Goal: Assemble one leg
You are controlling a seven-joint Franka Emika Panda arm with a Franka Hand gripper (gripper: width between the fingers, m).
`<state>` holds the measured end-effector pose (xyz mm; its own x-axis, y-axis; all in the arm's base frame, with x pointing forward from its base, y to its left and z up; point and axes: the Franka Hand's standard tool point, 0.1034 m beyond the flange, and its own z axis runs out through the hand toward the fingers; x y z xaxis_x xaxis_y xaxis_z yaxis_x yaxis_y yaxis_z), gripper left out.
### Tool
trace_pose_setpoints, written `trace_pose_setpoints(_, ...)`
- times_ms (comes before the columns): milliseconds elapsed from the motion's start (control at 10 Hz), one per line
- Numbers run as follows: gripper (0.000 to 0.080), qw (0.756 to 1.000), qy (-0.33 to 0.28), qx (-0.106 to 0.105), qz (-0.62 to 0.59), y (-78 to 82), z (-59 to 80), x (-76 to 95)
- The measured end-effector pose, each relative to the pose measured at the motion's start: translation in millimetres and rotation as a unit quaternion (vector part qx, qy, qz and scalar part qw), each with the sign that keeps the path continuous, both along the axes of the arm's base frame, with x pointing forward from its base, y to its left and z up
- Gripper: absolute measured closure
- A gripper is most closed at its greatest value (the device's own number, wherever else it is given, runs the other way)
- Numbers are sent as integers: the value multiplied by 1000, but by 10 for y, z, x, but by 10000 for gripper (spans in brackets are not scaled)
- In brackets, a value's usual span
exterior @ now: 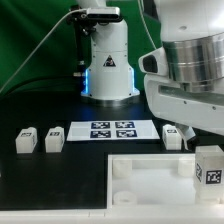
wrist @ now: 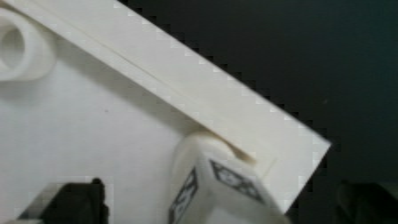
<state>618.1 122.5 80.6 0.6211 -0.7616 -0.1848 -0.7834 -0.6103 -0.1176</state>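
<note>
A leg, a small white block with a black-and-white tag, stands upright at a corner of the large white tray-like piece. It also shows in the exterior view, at that view's right. My gripper is open. Its dark fingers stand on either side of the leg, with a gap to it on each side. Three more legs lie on the table: two at the exterior view's left and one right of the marker board.
The marker board lies at the middle of the black table, before the robot base. The tray-like piece fills the front right. A round socket shows on it. My arm looms at the exterior view's right.
</note>
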Motion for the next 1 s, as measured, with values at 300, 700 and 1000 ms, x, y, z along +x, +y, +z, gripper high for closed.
trace_pose_setpoints(300, 150, 977, -39, -37, 207, 23, 17, 48)
trace_pose_setpoints(700, 150, 884, -93, -43, 457, -50, 25, 180)
trace_pose_setpoints(1000, 438, 872, -97, -41, 478, -41, 25, 178)
